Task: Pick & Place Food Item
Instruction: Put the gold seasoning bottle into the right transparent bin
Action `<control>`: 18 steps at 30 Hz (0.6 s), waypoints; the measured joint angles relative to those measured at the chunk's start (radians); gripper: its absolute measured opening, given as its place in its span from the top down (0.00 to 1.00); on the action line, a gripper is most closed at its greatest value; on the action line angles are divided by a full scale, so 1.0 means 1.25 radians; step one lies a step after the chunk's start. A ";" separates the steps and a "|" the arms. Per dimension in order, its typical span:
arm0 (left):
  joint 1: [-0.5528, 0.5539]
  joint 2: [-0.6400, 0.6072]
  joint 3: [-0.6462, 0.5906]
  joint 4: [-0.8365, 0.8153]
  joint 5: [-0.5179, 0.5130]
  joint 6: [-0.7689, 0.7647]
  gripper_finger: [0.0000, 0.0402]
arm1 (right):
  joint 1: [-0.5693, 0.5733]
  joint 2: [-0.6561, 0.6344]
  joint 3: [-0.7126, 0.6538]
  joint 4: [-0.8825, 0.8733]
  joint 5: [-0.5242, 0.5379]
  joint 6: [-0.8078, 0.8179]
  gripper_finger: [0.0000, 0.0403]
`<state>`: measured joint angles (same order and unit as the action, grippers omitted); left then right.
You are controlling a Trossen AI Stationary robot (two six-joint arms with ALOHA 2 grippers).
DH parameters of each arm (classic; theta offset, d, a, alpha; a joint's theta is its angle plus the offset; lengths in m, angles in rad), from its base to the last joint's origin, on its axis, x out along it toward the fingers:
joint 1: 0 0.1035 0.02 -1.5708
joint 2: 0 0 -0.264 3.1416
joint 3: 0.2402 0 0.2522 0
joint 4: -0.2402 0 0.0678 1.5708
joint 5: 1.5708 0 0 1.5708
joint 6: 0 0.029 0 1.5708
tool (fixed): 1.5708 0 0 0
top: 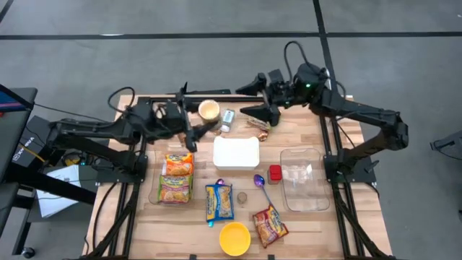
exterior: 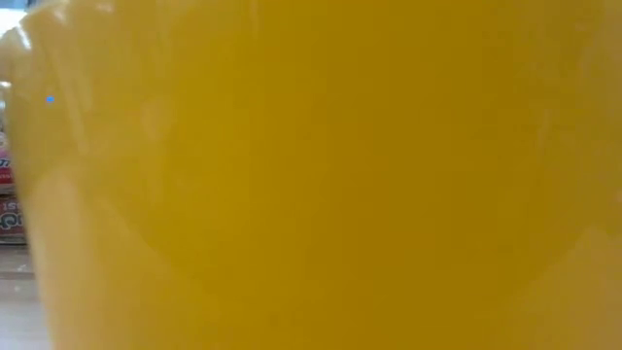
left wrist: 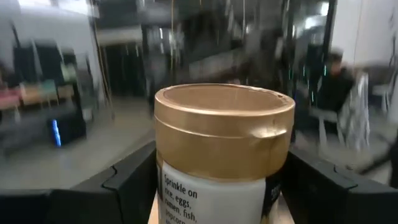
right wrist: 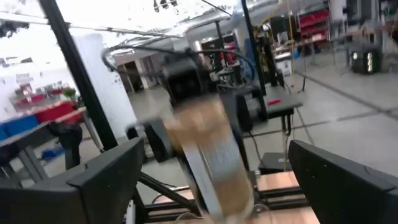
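A seasoning jar (left wrist: pixel 217 149) with a gold lid and a white label stands upright between the fingers of my left gripper (left wrist: pixel 217 193), which is shut on it. From above, the jar's round top (top: pixel 208 110) shows over the table's far middle, with my left gripper (top: pixel 198 115) reaching in level from the left. My right gripper (top: pixel 250 100) stands open a little to the jar's right, pointing level toward it. In the right wrist view the jar (right wrist: pixel 208 155) is a blur ahead of the spread fingers of my right gripper (right wrist: pixel 211 199), which touch nothing. My left gripper pinches the jar's white body (left wrist: pixel 171 193) just below the gold lid, one finger on each side. The fingers come in level from the table's left. The jar stands upright in the hold; its bottom is out of view.
Noodle packets (top: pixel 177 178), (top: pixel 219 202) and a snack packet (top: pixel 269 225) lie on the near half. A white box (top: pixel 236 152), a clear container (top: pixel 303 177), a red piece (top: pixel 275 172) and a purple spoon (top: pixel 259 182) lie mid-table. The yellow bowl (top: pixel 234 238) fills the low view (exterior: pixel 311 175).
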<state>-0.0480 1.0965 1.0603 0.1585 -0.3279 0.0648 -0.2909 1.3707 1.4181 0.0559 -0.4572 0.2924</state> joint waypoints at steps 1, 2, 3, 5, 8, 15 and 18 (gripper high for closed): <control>-0.002 0.004 0.000 -0.031 -0.005 -0.016 0.32 | 0.001 -0.009 0.001 -0.019 -0.008 -0.021 0.04; -0.004 0.011 0.000 -0.053 -0.006 -0.023 0.32 | 0.005 -0.015 0.007 -0.051 -0.011 -0.044 0.04; -0.004 0.022 0.000 -0.053 -0.005 -0.032 0.32 | 0.010 -0.017 0.019 -0.098 -0.012 -0.073 0.04; -0.004 0.048 0.000 -0.046 -0.005 -0.036 0.32 | 0.021 -0.012 0.049 -0.213 -0.012 -0.139 0.04; -0.004 0.098 0.000 -0.001 -0.001 -0.038 0.32 | 0.041 0.010 0.089 -0.307 0.013 -0.200 0.04; 0.003 0.168 0.000 0.123 0.038 -0.099 0.32 | 0.055 0.020 0.108 -0.301 0.035 -0.234 0.04; 0.003 0.174 0.000 0.141 0.038 -0.105 0.32 | 0.059 0.021 0.108 -0.315 0.036 -0.236 0.04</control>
<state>-0.0448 1.3135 1.0603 0.3344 -0.2798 -0.0660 -0.2169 1.3966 1.5532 -0.3373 -0.4124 -0.0028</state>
